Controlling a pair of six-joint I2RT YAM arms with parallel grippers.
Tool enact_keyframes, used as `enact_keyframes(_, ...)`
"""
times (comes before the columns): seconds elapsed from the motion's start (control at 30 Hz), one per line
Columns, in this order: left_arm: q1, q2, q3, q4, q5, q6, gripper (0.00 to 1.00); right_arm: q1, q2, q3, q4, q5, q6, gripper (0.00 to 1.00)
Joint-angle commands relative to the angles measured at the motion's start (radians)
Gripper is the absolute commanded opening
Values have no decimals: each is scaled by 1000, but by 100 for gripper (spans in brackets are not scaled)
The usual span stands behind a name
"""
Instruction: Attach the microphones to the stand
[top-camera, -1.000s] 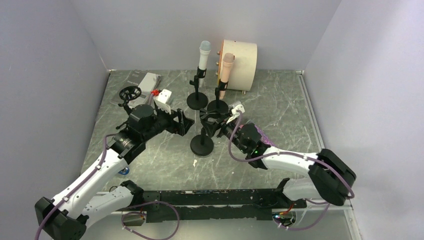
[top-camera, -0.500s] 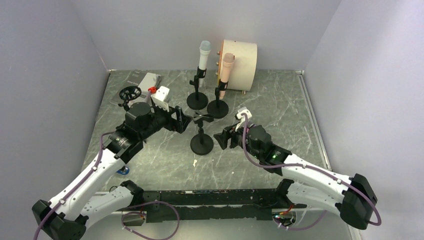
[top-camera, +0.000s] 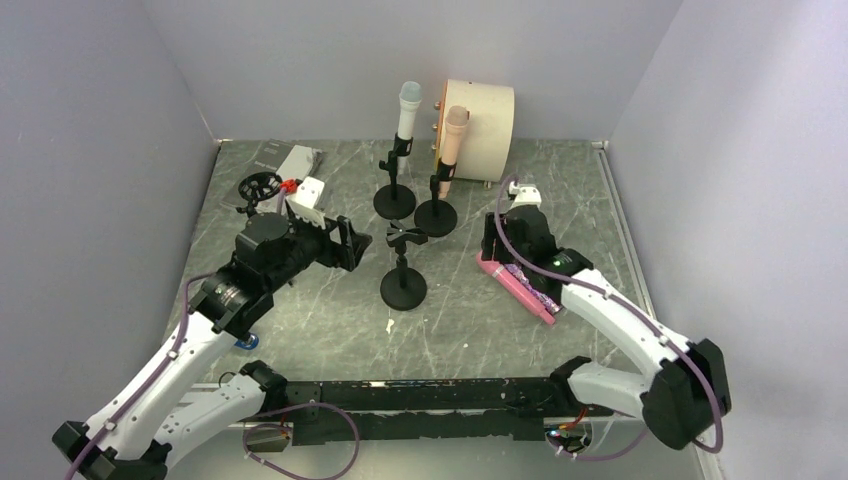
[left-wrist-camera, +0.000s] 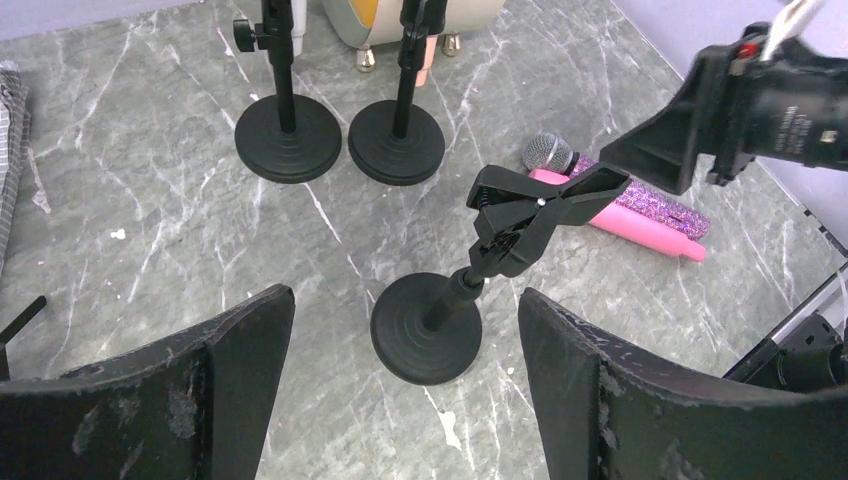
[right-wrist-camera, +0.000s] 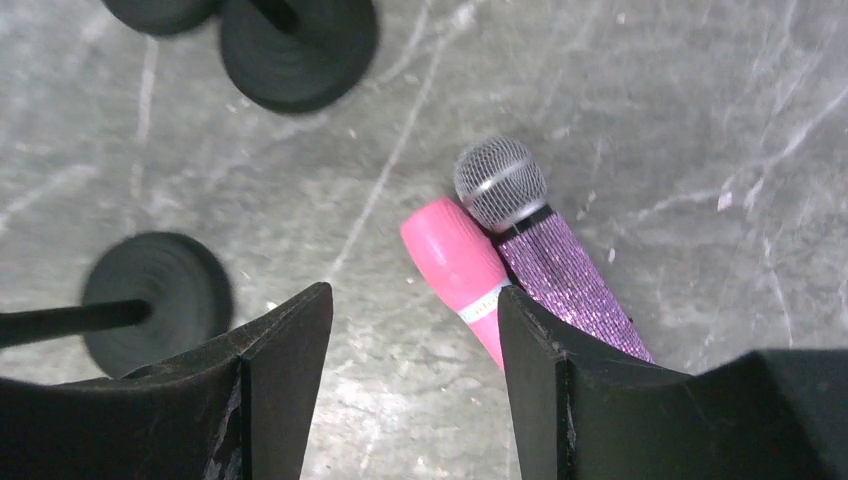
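A white microphone with a pale-blue head (top-camera: 408, 108) and a peach one (top-camera: 453, 135) stand upright in two stands at the back. A third stand (top-camera: 404, 288) in the middle has its clip (left-wrist-camera: 540, 200) with nothing in it. The pink microphone (right-wrist-camera: 460, 260) and the purple glitter microphone (right-wrist-camera: 565, 280) lie side by side on the table, right of that stand. My right gripper (right-wrist-camera: 412, 295) hovers open just above them, its right finger over the pink one. My left gripper (left-wrist-camera: 405, 298) is open, left of the middle stand, holding nothing.
A cream drum-shaped object (top-camera: 482, 115) stands behind the peach microphone. Grey flat items (top-camera: 290, 160) and a black wheel-like part (top-camera: 260, 185) lie at the back left. A black rail (top-camera: 430, 395) runs along the near edge.
My right arm has swung away from the middle stand to the right, over the pink and purple microphones, and its jaws have narrowed a little. The left gripper has drawn back slightly to the left.
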Motion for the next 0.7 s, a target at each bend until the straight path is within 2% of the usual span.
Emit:
enact_keyframes(0.0,1,-28,13,-5,-19,-2,86,-31,97,66,-141,-17,-38,64)
enact_keyframes(0.27,1,-24,-22,2,-11,-8,86,-101,293,118,-178,-97,-119,64)
enact_keyframes(0.37,1,-22,-29,7,-8,-13,86,-107,351,131,-168,-138,-149,59)
enact_keyframes(0.47,2,-19,-31,11,-5,-15,86,-108,395,136,-161,-177,-164,56)
enact_keyframes(0.67,2,-15,-29,9,-6,-17,86,-108,445,134,-145,-226,-176,57)
